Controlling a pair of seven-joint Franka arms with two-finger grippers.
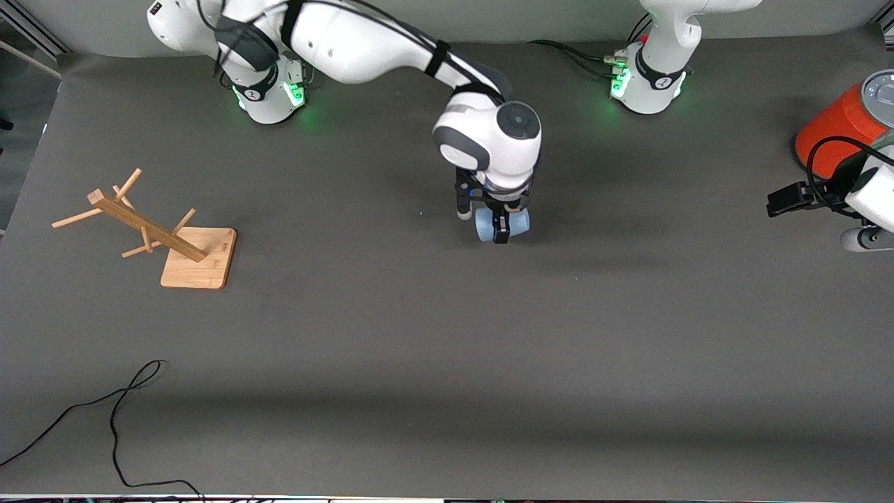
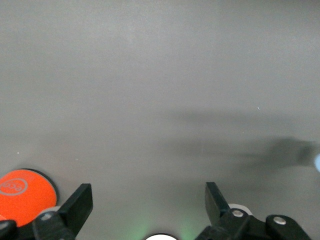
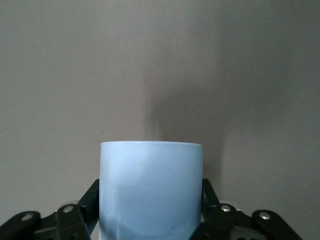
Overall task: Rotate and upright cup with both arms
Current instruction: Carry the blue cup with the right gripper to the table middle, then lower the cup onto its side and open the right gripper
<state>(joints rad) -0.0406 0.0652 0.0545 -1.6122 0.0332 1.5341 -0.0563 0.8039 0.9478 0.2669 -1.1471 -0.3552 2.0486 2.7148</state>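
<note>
The light-blue cup (image 1: 483, 226) is held with its side turned up, at the middle of the grey table. My right gripper (image 1: 501, 230) comes down on it from above and is shut on it. In the right wrist view the cup (image 3: 151, 187) fills the gap between the two black fingers (image 3: 89, 201), its flat end pointing away from the camera. I cannot tell whether it still touches the table. My left arm (image 1: 873, 199) waits at its own end of the table. Its gripper (image 2: 149, 201) is open, with only bare table between the fingers.
A large orange cylinder with a grey lid (image 1: 838, 126) stands beside the left arm's hand, and also shows in the left wrist view (image 2: 22, 194). A wooden peg rack (image 1: 178, 246) leans on its base toward the right arm's end. A black cable (image 1: 115, 412) lies near the front edge.
</note>
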